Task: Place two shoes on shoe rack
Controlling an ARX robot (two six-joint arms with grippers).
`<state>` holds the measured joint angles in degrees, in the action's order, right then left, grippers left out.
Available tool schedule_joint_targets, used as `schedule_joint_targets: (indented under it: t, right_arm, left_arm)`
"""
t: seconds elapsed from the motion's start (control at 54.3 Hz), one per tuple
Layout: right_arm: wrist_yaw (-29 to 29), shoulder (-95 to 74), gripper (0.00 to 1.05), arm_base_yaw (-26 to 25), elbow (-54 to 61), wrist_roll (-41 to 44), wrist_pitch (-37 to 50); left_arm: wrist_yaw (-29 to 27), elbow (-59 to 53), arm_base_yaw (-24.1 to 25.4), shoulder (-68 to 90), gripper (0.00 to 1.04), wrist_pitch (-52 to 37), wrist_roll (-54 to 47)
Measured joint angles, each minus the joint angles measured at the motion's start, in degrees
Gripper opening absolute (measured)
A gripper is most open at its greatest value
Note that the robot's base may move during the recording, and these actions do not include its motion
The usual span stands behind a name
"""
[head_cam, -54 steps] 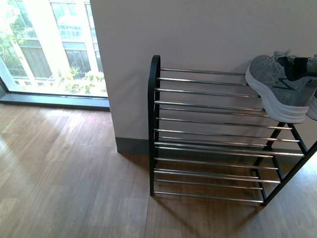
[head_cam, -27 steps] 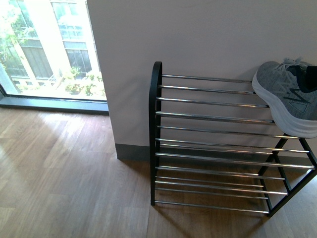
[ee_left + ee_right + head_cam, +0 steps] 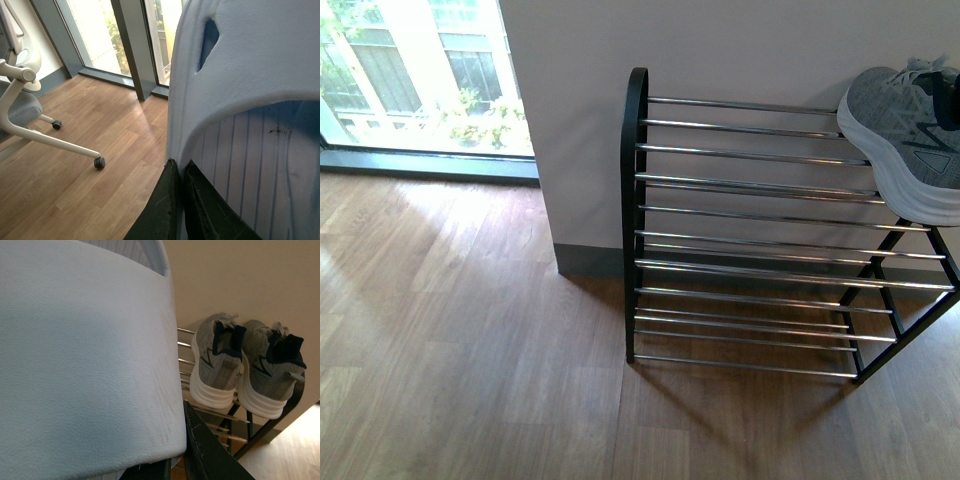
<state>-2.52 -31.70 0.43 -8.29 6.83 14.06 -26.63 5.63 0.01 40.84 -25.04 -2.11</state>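
Both grey knit sneakers sit side by side on the top tier of the shoe rack (image 3: 740, 235), at its right end, heels toward my right wrist camera. In that view the left-hand sneaker (image 3: 217, 360) and the right-hand sneaker (image 3: 270, 372) show thick white soles resting on the silver rods, dark blue-black collars, and a dark zigzag stripe on the side. From the front camera only one of them is visible, its toe and white sole (image 3: 905, 125) overhanging the upper rods at the frame edge.

The rack stands on the wooden floor (image 3: 460, 330) against a white wall (image 3: 740, 45), its black frame with a rounded top corner on the left; the lower tiers hold nothing I can see. A window (image 3: 410, 70) lies off to the left.

My left jaws (image 3: 181, 200) are clamped on the edge of a pale blue slide sandal (image 3: 250, 85), which fills most of that view. My right jaws (image 3: 182, 455) pinch a second pale blue sandal (image 3: 80, 355) at its edge. An office chair base (image 3: 30, 120) with castors stands on the floor beyond the left sandal.
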Motion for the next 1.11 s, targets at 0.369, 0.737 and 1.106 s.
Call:
schedule_joint_targets:
  t: [0.369,0.737,1.106]
  right_arm:
    - [0.39,-34.75,0.02,-1.29,-13.92,3.26,18.53]
    - [-1.53,-59.87,0.02,-0.74,-31.54,5.4,21.46]
    - [-4.42,-73.46,0.02,1.46,-45.68,7.39,19.21]
  left_arm:
    - [0.0,0.0,0.0,0.0,0.02,0.0,0.0]
    - [0.02,0.0,0.0,0.0,0.02,0.0,0.0]
    - [0.0,0.0,0.0,0.0,0.02,0.0,0.0]
